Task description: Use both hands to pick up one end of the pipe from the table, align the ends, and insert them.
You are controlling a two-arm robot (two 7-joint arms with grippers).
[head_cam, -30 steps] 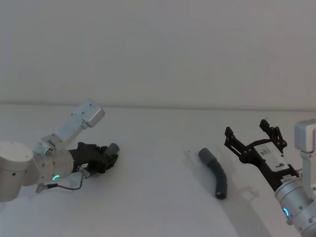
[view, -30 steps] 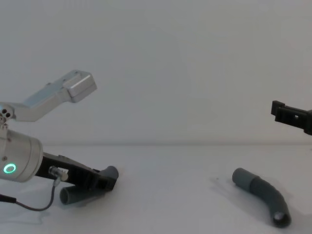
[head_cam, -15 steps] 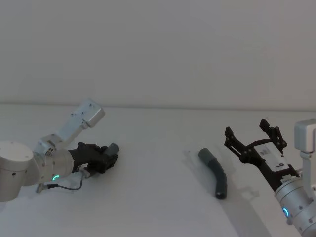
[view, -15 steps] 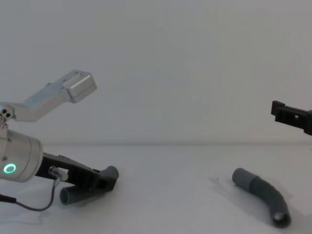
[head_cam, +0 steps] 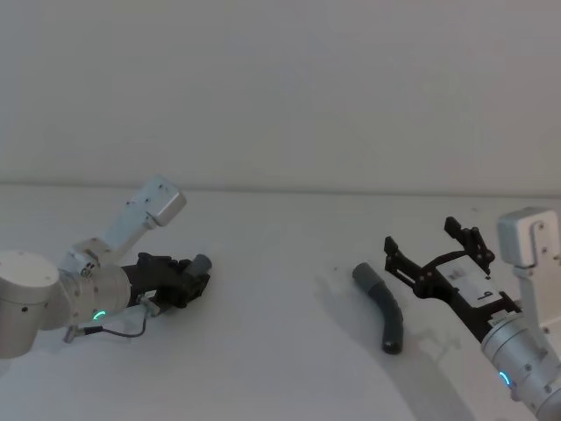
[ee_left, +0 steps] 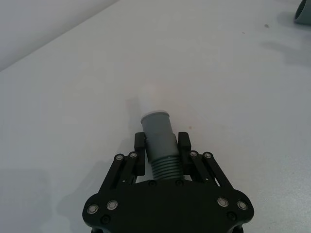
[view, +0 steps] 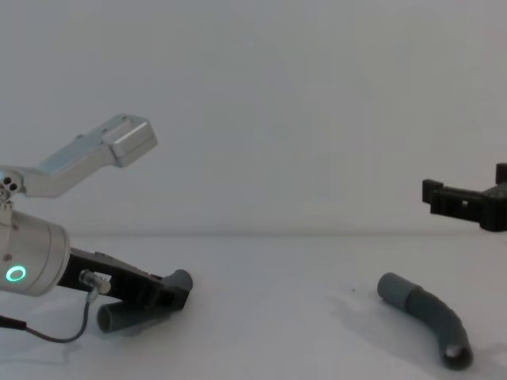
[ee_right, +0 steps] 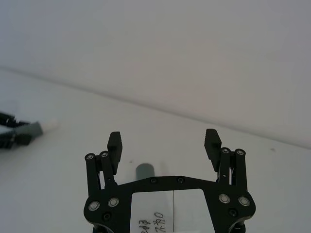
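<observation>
My left gripper (head_cam: 188, 282) lies low on the white table (head_cam: 280, 360) at the left, shut on one dark-grey ribbed pipe piece. In the left wrist view its smooth grey cuff (ee_left: 158, 131) with a whitish tip sticks out past the fingers (ee_left: 140, 148). From the chest, the piece's other end (view: 111, 317) rests on the table beside this gripper (view: 170, 294). A second curved pipe piece (head_cam: 386, 307) (view: 424, 313) lies loose on the table at the right. My right gripper (head_cam: 423, 237) (ee_right: 163, 137) hovers open just above and to the right of it, holding nothing.
A plain white wall rises behind the table's far edge. A thin black cable (head_cam: 118, 331) loops beside the left wrist. Bare tabletop lies between the two pipe pieces.
My right gripper has moved left and a little lower, closer over the loose pipe piece. The left gripper and its pipe piece have stayed put.
</observation>
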